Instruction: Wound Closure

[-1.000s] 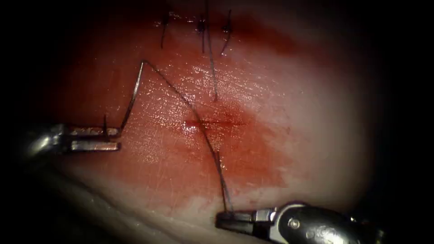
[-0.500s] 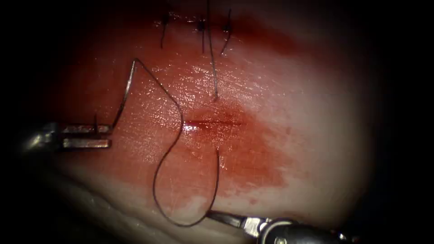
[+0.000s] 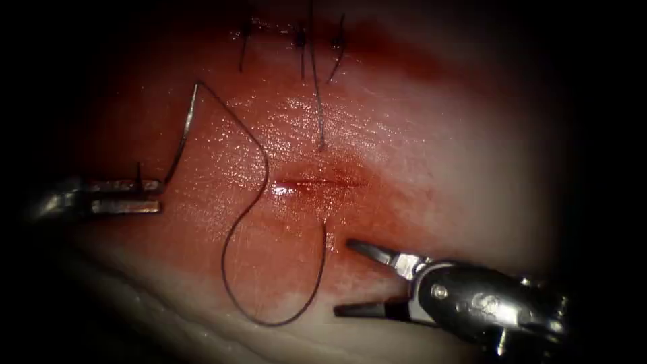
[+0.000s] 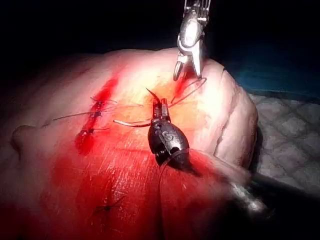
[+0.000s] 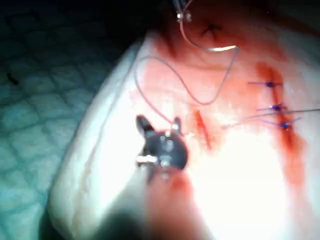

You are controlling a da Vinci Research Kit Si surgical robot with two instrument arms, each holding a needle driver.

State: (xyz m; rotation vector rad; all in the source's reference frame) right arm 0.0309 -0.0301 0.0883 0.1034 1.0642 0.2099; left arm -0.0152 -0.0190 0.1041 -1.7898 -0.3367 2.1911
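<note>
Presently the left tool (image 3: 128, 196) grips the needle (image 3: 180, 138) near its end, clear of the tissue (image 3: 438, 168). At five o'clock of the cut (image 3: 317, 182), the right tool (image 3: 342, 278) has let go of the thread (image 3: 251, 202) and gapes empty. Judged: thread handling; regrasp needed.

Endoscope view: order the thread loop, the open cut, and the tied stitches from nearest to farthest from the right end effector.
From the right end effector, jaws open, holding nothing:
1. Thread loop, just to its left.
2. Open cut, above it.
3. Tied stitches, farthest, along the top.

surface: quilted blue-grey pad (image 4: 290, 135) | on it: tissue (image 4: 225, 120), red fluid
</note>
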